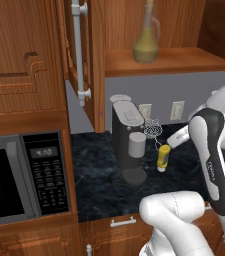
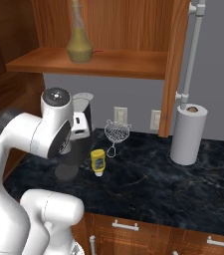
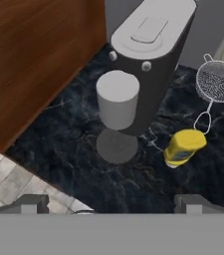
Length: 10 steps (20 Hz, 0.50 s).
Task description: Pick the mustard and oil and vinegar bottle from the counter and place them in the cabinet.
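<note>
Tool (image 3: 111,204) fingertips peek up at the bottom of the hand view, set wide apart and holding nothing, hovering above the worktop (image 3: 68,149) and touching none of the things on it.

Largest first: the cabinet (image 1: 169,60) stands open, its door with the long silver bar handle (image 1: 79,50) swung out to the left, and the oil and vinegar bottle (image 1: 146,37) already stands upright on the shelf board. By that, half the task looks done, and the step in hand is the approach to the second item.

On the dark marbled worktop a black coffee machine (image 3: 148,64) with a grey cup (image 3: 117,99) under its spout sits toward the left, and a paper towel roll (image 2: 188,134) stands far right. A small wire strainer (image 3: 218,82) lies near the back wall.

Just in front of the strainer and right of the coffee machine stands the mustard (image 3: 184,148), cap downward. The next move, I judge, calls for shifting the spread tool right over the mustard, lowering around its slim body and closing without knocking the strainer handle.
</note>
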Tool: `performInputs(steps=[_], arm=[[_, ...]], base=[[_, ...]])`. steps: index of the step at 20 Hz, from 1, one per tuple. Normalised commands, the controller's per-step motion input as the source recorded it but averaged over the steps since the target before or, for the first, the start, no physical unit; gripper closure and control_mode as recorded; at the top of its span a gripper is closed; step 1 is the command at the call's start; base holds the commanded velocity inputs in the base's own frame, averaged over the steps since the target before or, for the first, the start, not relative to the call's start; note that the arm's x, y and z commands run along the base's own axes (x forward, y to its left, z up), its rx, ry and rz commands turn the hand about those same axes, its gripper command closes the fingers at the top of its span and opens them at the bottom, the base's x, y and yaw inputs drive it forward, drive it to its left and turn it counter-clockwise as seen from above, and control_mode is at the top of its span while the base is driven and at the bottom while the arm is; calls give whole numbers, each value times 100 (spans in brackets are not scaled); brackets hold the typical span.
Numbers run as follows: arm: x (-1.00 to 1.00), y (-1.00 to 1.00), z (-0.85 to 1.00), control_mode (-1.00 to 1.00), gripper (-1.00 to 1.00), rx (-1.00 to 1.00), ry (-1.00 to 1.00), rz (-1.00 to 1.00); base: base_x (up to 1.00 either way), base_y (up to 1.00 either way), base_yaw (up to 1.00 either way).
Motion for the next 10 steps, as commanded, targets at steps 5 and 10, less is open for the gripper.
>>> performInputs(steps=[5, 10], arm=[[-1, 0, -25, -100, -100, 0, 2, -21], [-1, 0, -10, -100, -100, 0, 1, -22]], base=[[0, 0, 0], [0, 0, 0]])
